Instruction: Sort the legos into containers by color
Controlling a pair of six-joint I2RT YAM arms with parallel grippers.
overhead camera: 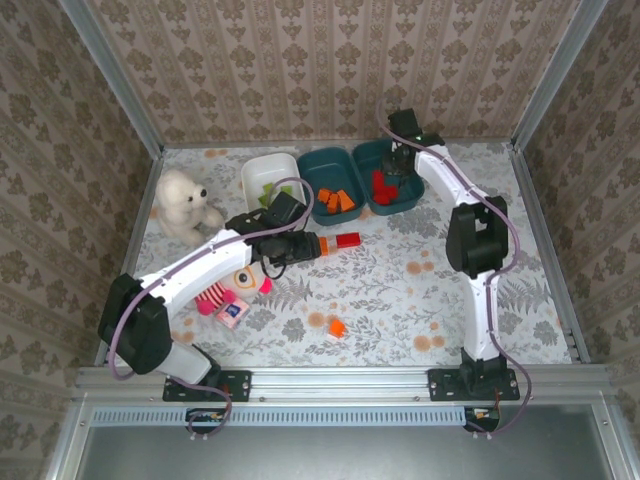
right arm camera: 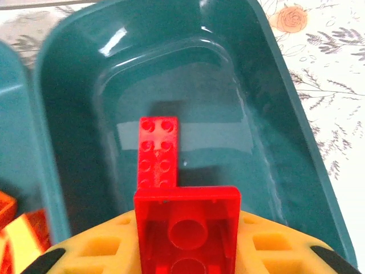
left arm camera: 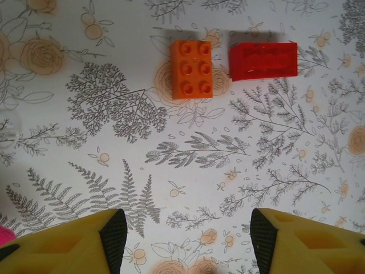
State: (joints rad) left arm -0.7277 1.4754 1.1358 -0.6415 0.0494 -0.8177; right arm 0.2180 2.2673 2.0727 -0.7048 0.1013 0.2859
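Red brick poised over its tray - release comes next.
Right gripper [right arm camera: 188,257] clamps a red brick [right arm camera: 187,225] above the right teal tray [right arm camera: 296,131]; it should open. Left gripper [left arm camera: 188,240], jaws apart and empty, hovers short of an orange brick [left arm camera: 191,68] on the table - needs to advance, then descend.

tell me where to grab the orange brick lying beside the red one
From straight above: the orange brick lies flat, studs up. Probably pinch its two short end faces, which stand free; the red brick sits close along one long side, leaving little room for a finger.
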